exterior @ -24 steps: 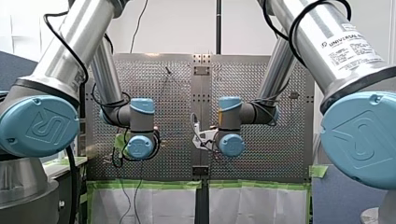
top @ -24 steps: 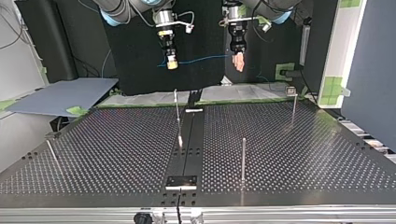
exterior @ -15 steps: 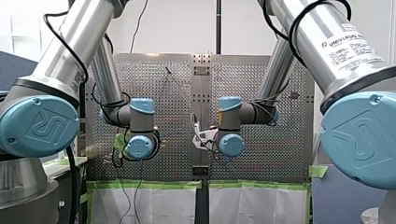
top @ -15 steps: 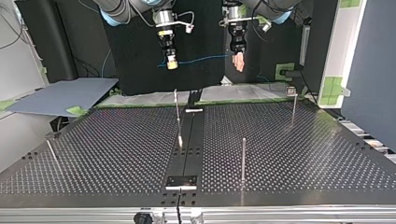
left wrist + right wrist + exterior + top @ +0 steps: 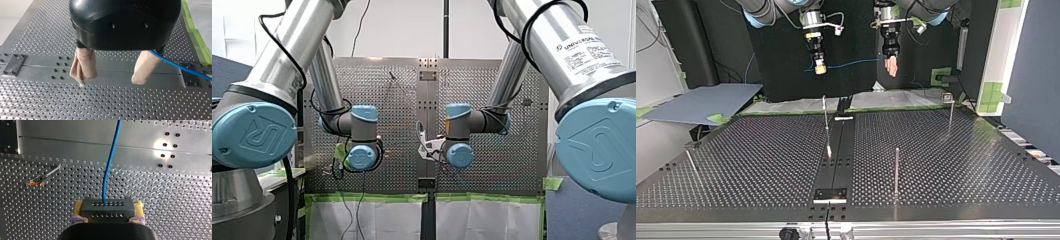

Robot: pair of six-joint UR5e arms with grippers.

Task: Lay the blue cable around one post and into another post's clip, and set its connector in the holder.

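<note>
While right claw (image 5: 108, 211) pinches grey connector (image 5: 107, 207) between yellow pads, blue cable (image 5: 110, 162) spans air toward left claw (image 5: 112, 72). Left claw spread, cable beside one beige pad. Both held off bench (image 5: 961, 165), likely staged for routing round post (image 5: 896, 170).

No change is registered between the earlier pictures and now. In the top view my right gripper (image 5: 820, 69) and my left gripper (image 5: 892, 66) are found at the same height and spacing, and the blue cable (image 5: 851, 63) strung between them is drawn along the same line. The connector (image 5: 107, 210) clamped between my right gripper's pads is shown only now, so no shift can be judged.
</note>
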